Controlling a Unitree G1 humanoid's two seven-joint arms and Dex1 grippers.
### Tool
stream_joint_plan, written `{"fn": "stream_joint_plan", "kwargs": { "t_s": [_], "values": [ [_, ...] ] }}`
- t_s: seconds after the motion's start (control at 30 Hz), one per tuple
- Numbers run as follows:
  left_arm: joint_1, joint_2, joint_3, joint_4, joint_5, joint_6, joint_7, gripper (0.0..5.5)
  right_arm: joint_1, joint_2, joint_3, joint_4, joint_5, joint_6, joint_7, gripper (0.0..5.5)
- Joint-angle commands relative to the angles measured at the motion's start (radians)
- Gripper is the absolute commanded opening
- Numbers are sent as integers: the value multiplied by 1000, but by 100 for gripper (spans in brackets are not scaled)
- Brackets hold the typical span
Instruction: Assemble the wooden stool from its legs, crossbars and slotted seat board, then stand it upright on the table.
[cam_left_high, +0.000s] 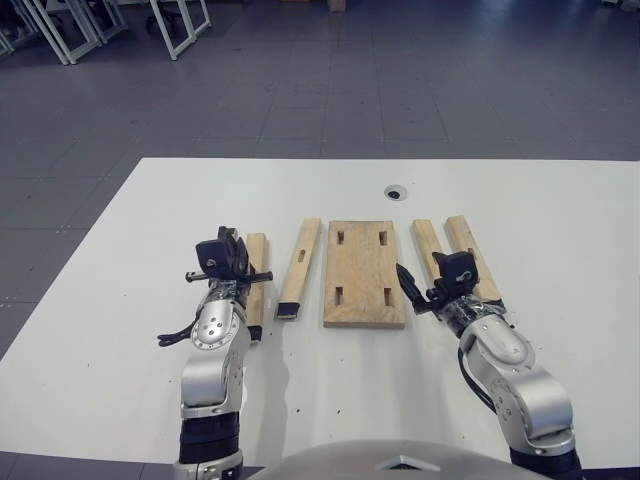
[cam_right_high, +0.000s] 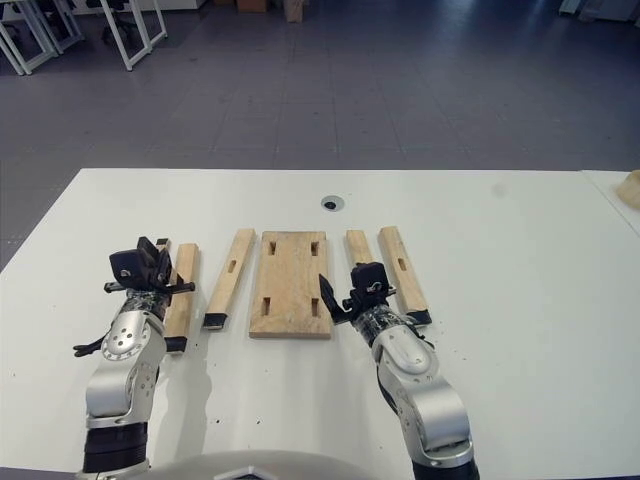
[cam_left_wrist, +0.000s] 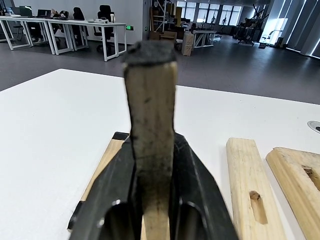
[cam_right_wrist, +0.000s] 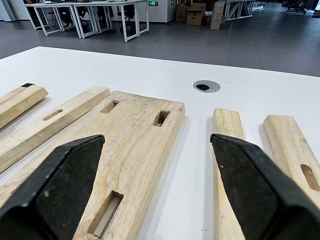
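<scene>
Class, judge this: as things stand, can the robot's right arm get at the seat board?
Probably yes. The right end effector is open beside the near right corner of the seat board, and nothing lies on the board or between them.

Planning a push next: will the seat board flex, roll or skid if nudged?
The seat board looks like thick solid wood, so probably stiff. It lies flat on the table, so it should slide rather than roll or tip. An off-centre push may swing it into the wooden bar beside it.
</scene>
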Motion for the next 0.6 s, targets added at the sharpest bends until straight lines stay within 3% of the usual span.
{"fn": "stream_joint_plan", "kwargs": {
  "t_s": [0.03, 0.5, 0.6],
  "values": [
    [-23, -8, 3, -17, 4, 11, 3, 86, -23, -3, -3, -2, -6, 11, 1, 392],
    [-61, 8, 21, -30, 22, 34, 12, 309, -29, 4, 6, 11, -13, 13, -5, 392],
    [-78, 20, 25, -31, 34, 41, 7, 314, -26, 10, 3, 15, -13, 10, -10, 392]
  ]
}}
